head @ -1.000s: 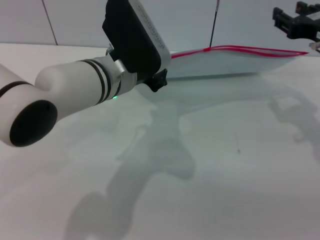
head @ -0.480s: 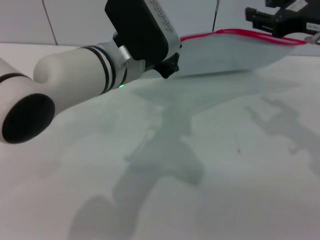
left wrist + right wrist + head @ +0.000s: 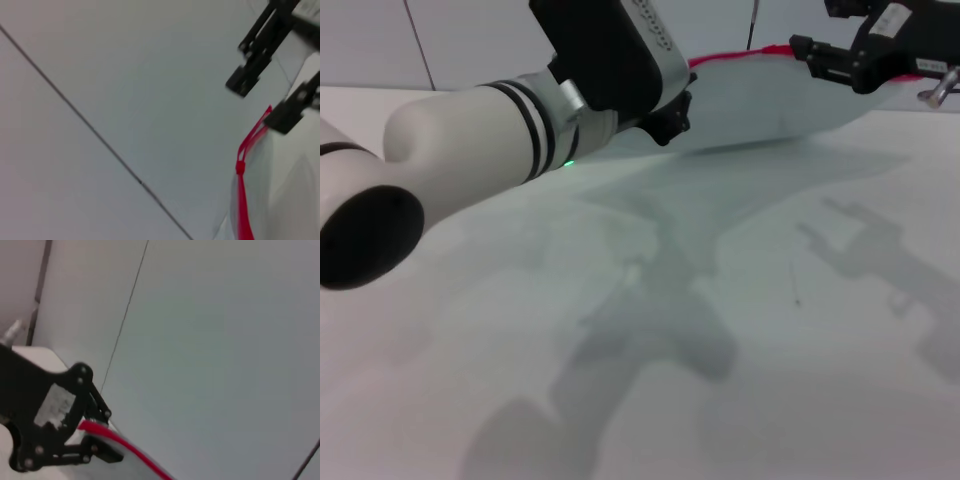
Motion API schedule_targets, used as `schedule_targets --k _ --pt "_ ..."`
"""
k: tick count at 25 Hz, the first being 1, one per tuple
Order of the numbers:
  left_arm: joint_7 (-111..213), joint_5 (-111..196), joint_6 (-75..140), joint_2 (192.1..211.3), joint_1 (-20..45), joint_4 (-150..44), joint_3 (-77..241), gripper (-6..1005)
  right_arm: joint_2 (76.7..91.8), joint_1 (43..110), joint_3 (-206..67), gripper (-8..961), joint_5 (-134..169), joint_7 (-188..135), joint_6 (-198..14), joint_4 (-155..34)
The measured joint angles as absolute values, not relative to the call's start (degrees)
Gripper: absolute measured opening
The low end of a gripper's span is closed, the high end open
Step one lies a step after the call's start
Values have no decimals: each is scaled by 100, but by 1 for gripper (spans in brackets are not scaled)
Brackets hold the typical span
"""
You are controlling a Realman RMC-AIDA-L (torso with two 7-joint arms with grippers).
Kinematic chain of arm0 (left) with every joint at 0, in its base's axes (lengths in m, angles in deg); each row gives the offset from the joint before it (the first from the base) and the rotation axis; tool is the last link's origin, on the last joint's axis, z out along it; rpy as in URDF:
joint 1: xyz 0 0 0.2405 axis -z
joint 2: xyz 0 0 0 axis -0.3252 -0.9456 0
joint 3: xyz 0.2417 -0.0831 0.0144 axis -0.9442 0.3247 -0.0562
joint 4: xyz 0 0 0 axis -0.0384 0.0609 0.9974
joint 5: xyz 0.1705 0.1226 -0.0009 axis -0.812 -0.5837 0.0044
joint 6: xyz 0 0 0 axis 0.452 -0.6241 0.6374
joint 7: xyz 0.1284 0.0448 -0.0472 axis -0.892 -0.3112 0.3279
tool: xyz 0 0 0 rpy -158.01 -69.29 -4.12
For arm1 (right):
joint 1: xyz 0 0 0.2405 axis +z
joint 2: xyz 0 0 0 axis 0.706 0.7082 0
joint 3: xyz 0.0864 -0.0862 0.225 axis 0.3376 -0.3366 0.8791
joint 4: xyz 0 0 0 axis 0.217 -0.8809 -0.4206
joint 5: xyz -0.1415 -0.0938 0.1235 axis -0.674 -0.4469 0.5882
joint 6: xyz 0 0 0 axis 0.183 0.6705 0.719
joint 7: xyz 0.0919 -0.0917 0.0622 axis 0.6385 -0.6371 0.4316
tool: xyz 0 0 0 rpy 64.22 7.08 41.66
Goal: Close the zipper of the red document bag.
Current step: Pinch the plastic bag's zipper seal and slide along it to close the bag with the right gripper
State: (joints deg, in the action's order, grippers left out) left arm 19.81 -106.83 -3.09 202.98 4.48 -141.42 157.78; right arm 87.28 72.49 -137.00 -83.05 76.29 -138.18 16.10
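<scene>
The red document bag (image 3: 760, 100) hangs in the air above the back of the table, a translucent pouch with the red zipper (image 3: 740, 53) along its top edge. My left gripper (image 3: 665, 105) holds the bag's left end; its fingers are hidden behind the black wrist body. At the top right, my right gripper (image 3: 810, 55) sits on the red edge. In the right wrist view its black fingers (image 3: 102, 452) stand open at the zipper (image 3: 125, 445). The left wrist view looks along the zipper (image 3: 243, 210) toward the right gripper (image 3: 262, 102), with a small red slider (image 3: 240, 167) between them.
The white table (image 3: 770, 330) lies bare below the bag, crossed by both arms' shadows. A pale panelled wall (image 3: 470, 40) stands behind. My left forearm (image 3: 450, 160) fills the left side of the head view.
My right gripper has travelled left along the red edge toward the left gripper. The left gripper has risen slightly and shifted right, and the bag has lifted with it.
</scene>
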Motion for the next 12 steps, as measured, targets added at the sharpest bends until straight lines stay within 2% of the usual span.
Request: schedule_targets --k 12 --pt "1848 -10661 -367 20300 443 -14289 15622 61 8746 7422 -13907 558 -8721 7270 -13721 1385"
